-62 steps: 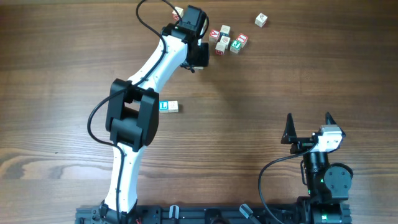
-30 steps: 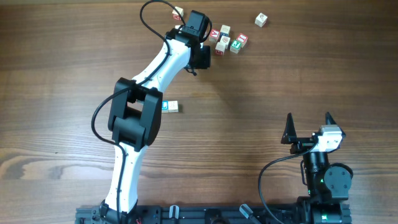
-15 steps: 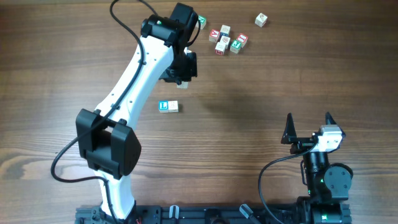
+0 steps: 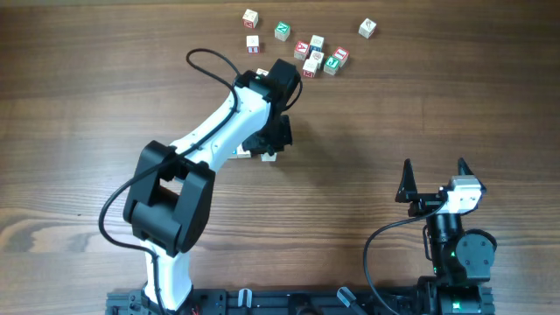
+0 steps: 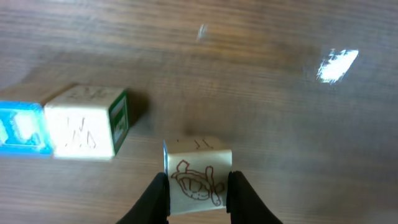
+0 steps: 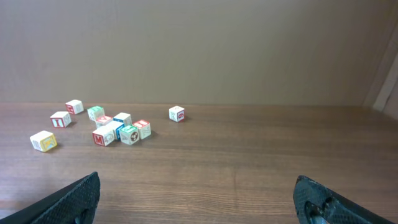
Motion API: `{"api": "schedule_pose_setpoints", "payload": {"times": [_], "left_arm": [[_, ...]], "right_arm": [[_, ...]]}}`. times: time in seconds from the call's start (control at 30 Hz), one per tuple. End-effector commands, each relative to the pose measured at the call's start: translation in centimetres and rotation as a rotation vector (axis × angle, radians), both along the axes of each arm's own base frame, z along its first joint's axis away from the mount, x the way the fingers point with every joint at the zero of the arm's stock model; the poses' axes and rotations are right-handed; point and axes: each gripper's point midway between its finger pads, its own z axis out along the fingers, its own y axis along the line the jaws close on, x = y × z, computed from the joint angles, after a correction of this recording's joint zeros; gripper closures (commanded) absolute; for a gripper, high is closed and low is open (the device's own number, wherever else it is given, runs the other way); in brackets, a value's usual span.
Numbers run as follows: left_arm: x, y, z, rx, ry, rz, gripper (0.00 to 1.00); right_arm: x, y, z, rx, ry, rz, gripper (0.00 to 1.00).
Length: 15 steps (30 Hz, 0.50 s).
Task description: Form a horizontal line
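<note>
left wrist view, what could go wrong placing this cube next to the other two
The held cube in the left gripper sits apart from the pale cube and off the row's line, so it may land crooked or gapped. One finger is on the row's side; sliding closer could knock the pale cube and blue cube.

The left gripper (image 5: 198, 190) has been swung away from the far cluster of lettered cubes and brought in beside the short row formed by a blue-faced wooden cube (image 5: 22, 127) and a pale wooden cube with a green side (image 5: 84, 121). A pale wooden cube with a red drawing (image 5: 198, 177) is now clamped between its fingers, near the green-sided cube but apart from it. Behind the gripper, a green-faced wooden cube (image 4: 281, 31) and a pale red-marked wooden cube (image 4: 253, 41) have been uncovered
</note>
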Motion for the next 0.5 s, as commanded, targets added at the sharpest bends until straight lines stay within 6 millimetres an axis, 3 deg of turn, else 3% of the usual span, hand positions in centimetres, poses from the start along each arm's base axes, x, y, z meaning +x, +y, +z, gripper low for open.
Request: {"api": "schedule_pose_setpoints", "payload": {"times": [0.0, 0.07, 0.23, 0.47], "left_arm": [[0.8, 0.5, -0.7, 0.027, -0.055, 0.040, 0.85], [1.5, 1.4, -0.6, 0.080, -0.092, 0.060, 0.85], [2.3, 1.5, -0.6, 0.094, -0.133, 0.062, 0.86], [1.6, 1.5, -1.7, 0.091, -0.117, 0.054, 0.85]], "right_arm": [[0.0, 0.1, 0.1, -0.011, -0.006, 0.008, 0.00], [0.0, 0.1, 0.1, -0.012, -0.006, 0.008, 0.00], [0.0, 0.1, 0.1, -0.011, -0.006, 0.008, 0.00], [0.0, 0.1, 0.1, -0.011, -0.006, 0.008, 0.00]]}}
